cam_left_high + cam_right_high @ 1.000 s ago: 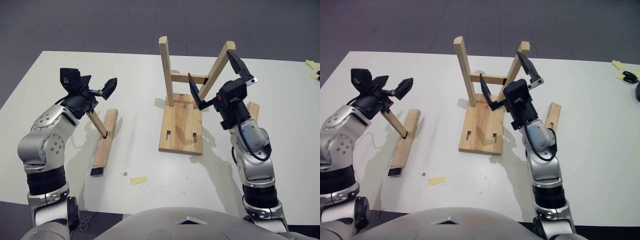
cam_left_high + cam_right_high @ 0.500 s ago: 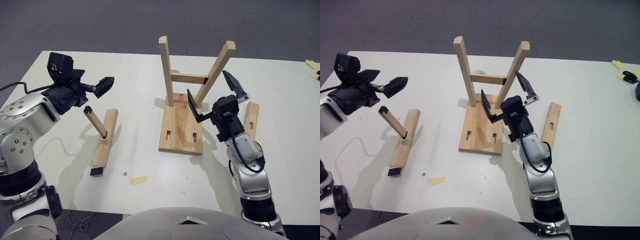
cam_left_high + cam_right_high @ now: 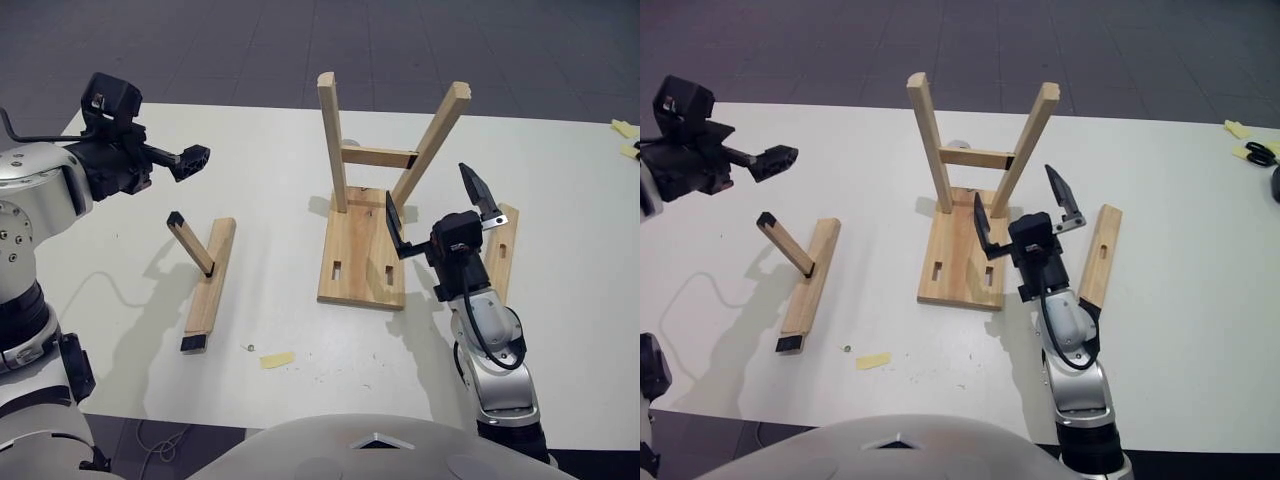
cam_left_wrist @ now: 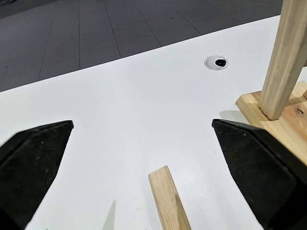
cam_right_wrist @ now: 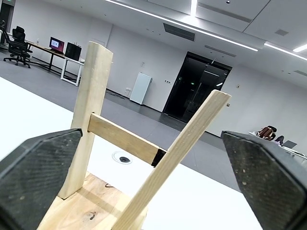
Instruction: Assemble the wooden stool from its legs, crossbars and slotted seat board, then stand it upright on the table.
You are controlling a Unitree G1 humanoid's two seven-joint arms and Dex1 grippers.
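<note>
The slotted seat board (image 3: 352, 262) lies flat mid-table with two legs (image 3: 333, 140) (image 3: 433, 143) standing in it, joined by a crossbar (image 3: 378, 156). To the left another leg (image 3: 209, 278) lies flat, and a short crossbar (image 3: 190, 243) sticks up out of it at a slant. One more leg (image 3: 500, 250) lies right of the board. My left gripper (image 3: 165, 152) hovers open, above and left of the slanted crossbar. My right gripper (image 3: 435, 205) is open just right of the board, in front of the tilted standing leg and touching nothing.
A scrap of yellow tape (image 3: 277, 359) and a small screw (image 3: 250, 347) lie near the front edge. A round cable grommet (image 4: 216, 62) sits in the tabletop behind the board. Scissors (image 3: 1262, 152) and yellow scraps (image 3: 625, 128) lie at the far right edge.
My left gripper has moved away from the slanted crossbar and pulled back up to the left. My right gripper has come down off the tilted standing leg toward me, still open.
</note>
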